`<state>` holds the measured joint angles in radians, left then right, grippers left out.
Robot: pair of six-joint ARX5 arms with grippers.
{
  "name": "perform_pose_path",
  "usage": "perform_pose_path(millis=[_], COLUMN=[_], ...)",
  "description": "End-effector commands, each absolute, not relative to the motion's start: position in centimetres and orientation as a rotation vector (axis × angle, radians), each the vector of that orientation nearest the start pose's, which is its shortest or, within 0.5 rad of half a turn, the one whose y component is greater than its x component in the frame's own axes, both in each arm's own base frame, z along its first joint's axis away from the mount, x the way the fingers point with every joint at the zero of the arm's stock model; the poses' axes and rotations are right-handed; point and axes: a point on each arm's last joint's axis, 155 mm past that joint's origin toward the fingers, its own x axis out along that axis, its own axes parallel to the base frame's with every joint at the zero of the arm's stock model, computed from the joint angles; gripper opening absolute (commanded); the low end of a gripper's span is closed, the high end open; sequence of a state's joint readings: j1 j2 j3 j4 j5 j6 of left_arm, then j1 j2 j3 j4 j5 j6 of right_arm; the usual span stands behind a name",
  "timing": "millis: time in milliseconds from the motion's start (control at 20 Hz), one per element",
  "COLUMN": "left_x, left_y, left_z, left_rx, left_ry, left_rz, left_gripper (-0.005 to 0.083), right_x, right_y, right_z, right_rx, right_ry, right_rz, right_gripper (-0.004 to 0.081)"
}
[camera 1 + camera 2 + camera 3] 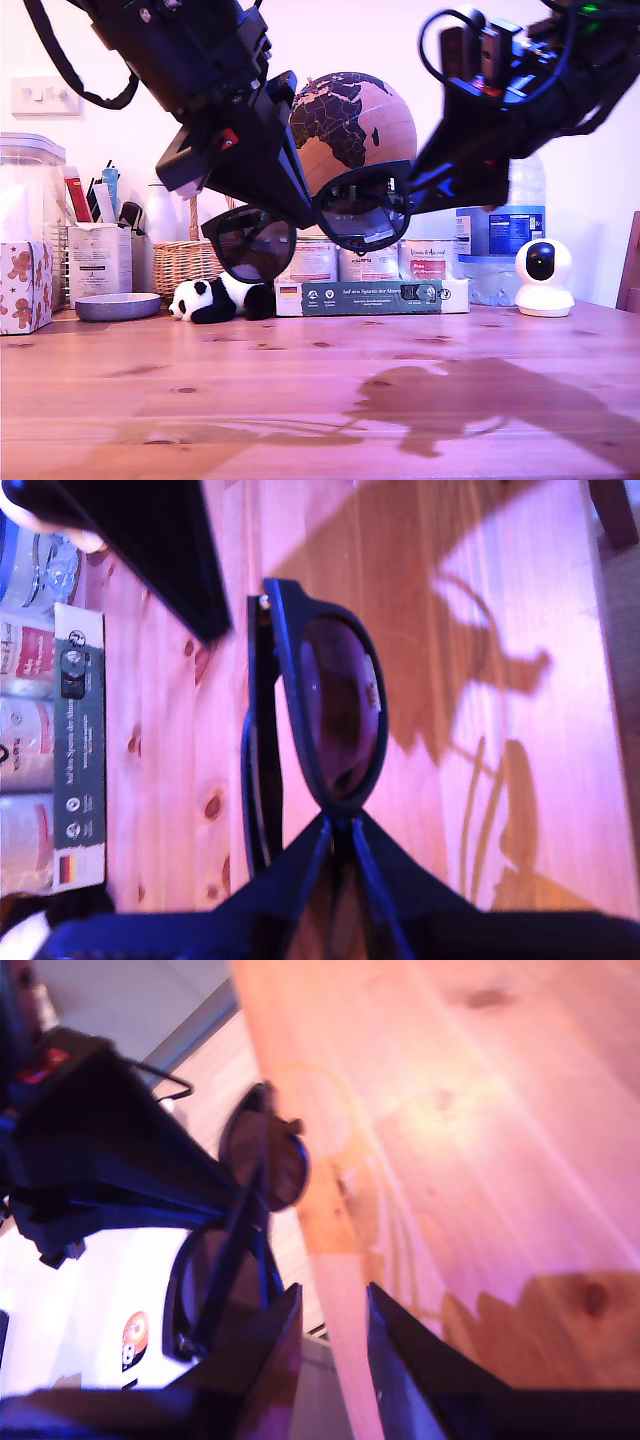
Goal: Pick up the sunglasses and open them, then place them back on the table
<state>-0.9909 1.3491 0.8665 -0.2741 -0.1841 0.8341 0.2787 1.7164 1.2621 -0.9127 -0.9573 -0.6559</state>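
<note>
Here, above the bare front planks of the table (300, 400) (520, 810) (480, 1110), where the shadows of two arms are cast, the sunglasses (362, 212) (340, 710) (262, 1160) are held in the air, well clear of the wood, lenses facing the exterior camera and the frame tilted down toward the exterior view's left.

My first gripper (300, 215) (340, 820) is seen reaching down steeply from the exterior view's upper left. Its fingers (300, 865) are clamped on the frame at the bridge, between the two lenses, and one temple is seen lying folded behind the lens in the first wrist view.

My second gripper (415, 190) (335, 1295) is brought in from the exterior view's upper right, angled downward to the end of the frame on the exterior view's right. A narrow gap is seen between its fingers (275, 1350), with the frame's end just clear of them; nothing is pinched there.

Behind the glasses, along the back of the table, a toy panda (215, 298) is laid beside a long flat box (370, 296). A globe (345, 125) is seen behind the frame, a wicker basket (185, 262) toward the exterior view's left, and a small white camera (543, 278) toward its right.
</note>
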Motion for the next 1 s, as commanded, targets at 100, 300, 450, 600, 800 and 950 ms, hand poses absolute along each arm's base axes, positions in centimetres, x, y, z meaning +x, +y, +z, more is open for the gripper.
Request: perform_pose_path(millis=[100,300,450,600,800,950], left_x=[23.9,24.2,24.2,24.0,23.9,23.9], left_y=[-30.5,-30.3,-30.3,-30.4,-30.6,-30.6], left_z=[12.9,12.9,12.8,12.8,12.8,12.8], left_rx=[1.176,1.161,1.156,1.15,1.142,1.142], left_ry=[0.292,0.298,0.299,0.298,0.297,0.297], left_rz=[-1.034,-1.036,-1.042,-1.055,-1.063,-1.064], left_gripper=[-0.0019,-0.0019,-0.0019,-0.0019,-0.0019,-0.0019], right_x=[27.4,26.5,25.7,24.8,24.2,24.3], right_y=[23.2,22.8,23.0,23.3,24.0,24.3], right_z=[14.0,13.3,13.1,12.8,12.5,12.0], right_rx=[-0.003,-0.024,-0.036,-0.05,-0.1,-0.158], right_ry=[0.994,1.064,1.093,1.13,1.129,1.119], right_rz=[1.396,1.379,1.387,1.398,1.417,1.412], right_gripper=[0.0175,0.0175,0.0177,0.0177,0.0177,0.0177])
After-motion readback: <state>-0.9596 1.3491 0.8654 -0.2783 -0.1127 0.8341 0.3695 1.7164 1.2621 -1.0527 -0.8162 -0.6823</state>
